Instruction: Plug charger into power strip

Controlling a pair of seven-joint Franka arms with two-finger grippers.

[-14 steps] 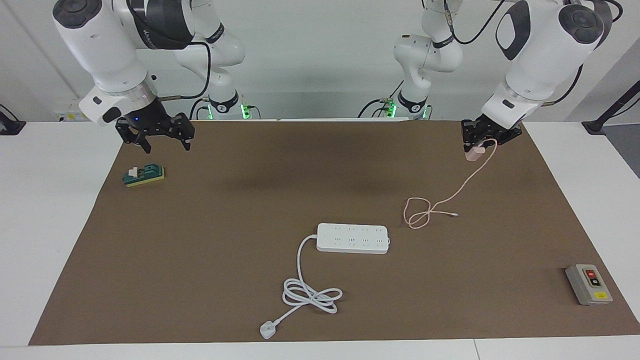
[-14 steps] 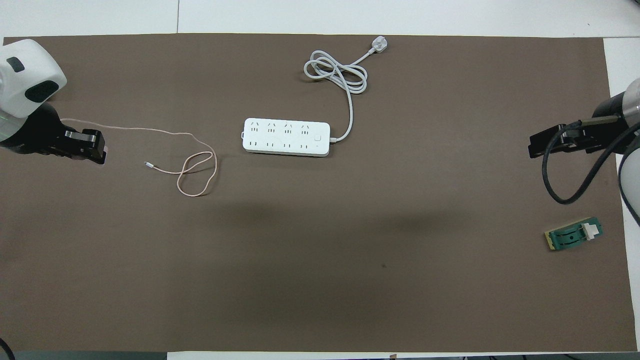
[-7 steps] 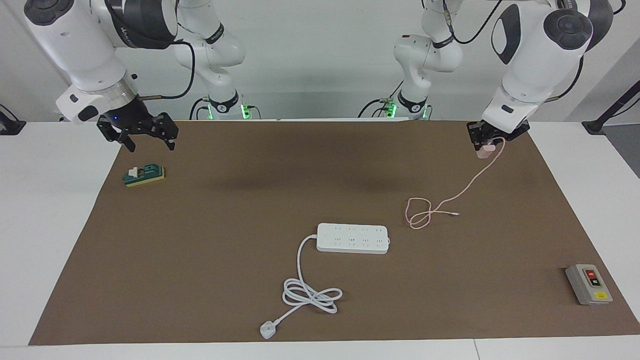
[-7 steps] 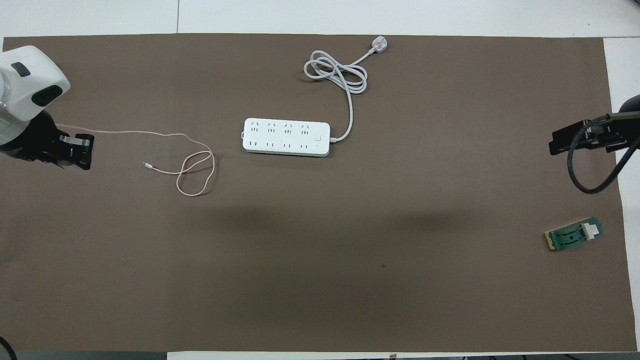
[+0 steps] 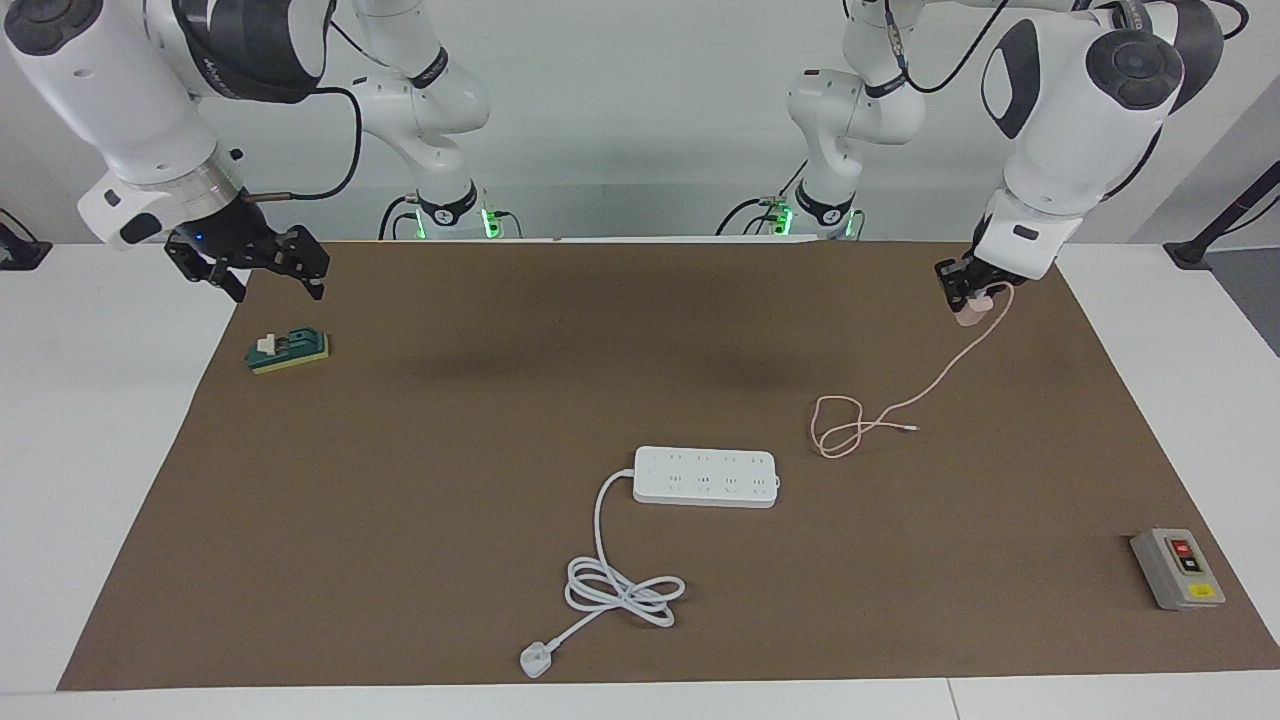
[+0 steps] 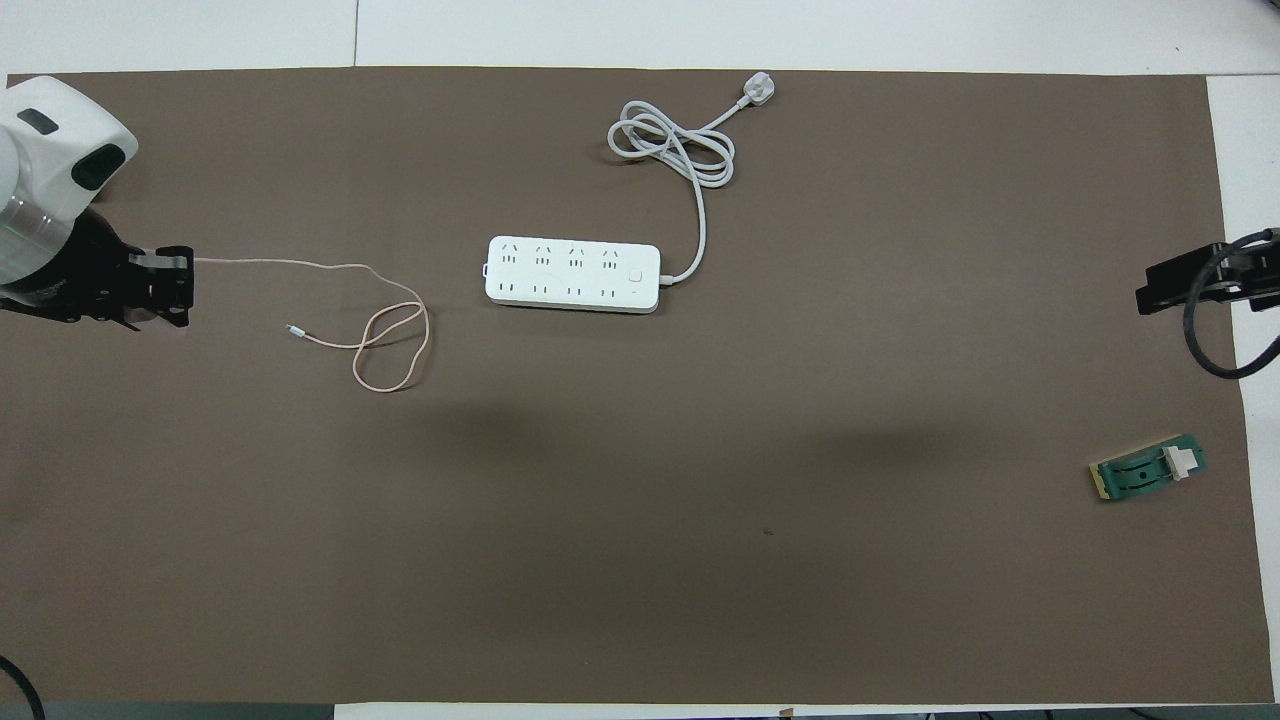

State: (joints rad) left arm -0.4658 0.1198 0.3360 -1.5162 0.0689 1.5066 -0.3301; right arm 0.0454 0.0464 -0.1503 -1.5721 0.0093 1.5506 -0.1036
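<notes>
The charger (image 5: 968, 316), a small pale pink cube, is held in my left gripper (image 5: 966, 302), which is shut on it well above the brown mat's edge at the left arm's end. Its thin pink cable (image 5: 900, 405) trails down to a loop on the mat. In the overhead view the left gripper (image 6: 165, 290) hides the cube and only the cable (image 6: 330, 268) shows. The white power strip (image 5: 705, 476) (image 6: 573, 274) lies flat mid-table, sockets up. My right gripper (image 5: 278, 292) (image 6: 1190, 285) hangs open and empty over the mat's edge at the right arm's end.
The strip's thick white cord coils to a white plug (image 5: 536, 660) (image 6: 757, 90) farther from the robots. A green block (image 5: 289, 350) (image 6: 1148, 468) lies below the right gripper. A grey switch box (image 5: 1178, 568) sits at the left arm's end.
Both arms have drawn outward toward their own ends of the table. The left gripper carried the charger with it, barely moving the cable's loop. The power strip has not moved.
</notes>
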